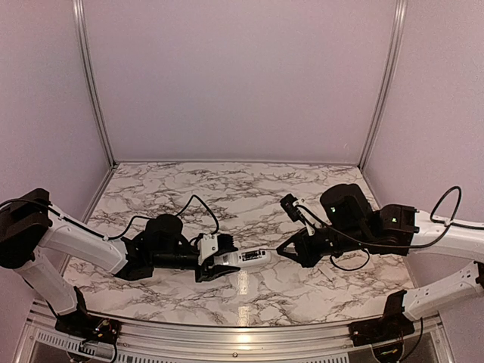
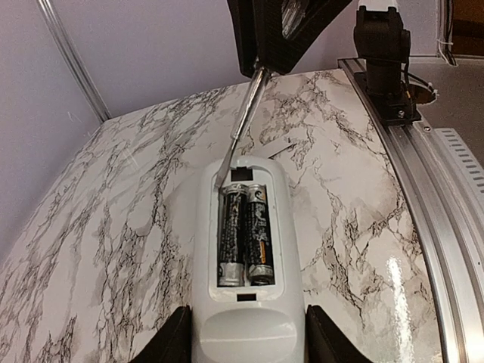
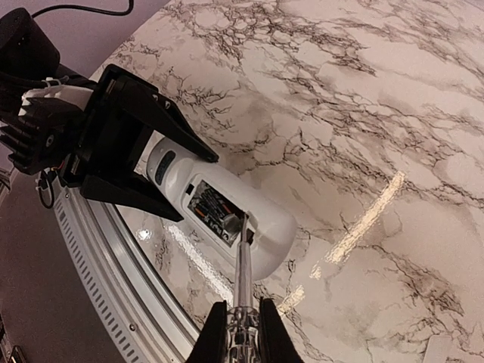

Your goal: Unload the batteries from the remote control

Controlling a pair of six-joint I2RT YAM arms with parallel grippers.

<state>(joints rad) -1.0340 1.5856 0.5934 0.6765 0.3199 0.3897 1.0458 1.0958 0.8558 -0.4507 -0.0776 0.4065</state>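
Slim white plastic remote control: long axis left–right, free end pointing right, left end grasped by left claw; right claw clenched on thin grey metal stick.

Two batteries, one remote, one stick

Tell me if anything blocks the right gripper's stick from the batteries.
Nothing visible does. The remote has its compartment uncovered, both batteries lie exposed, and the stick held by the right gripper has its tip at the compartment's end beside them.
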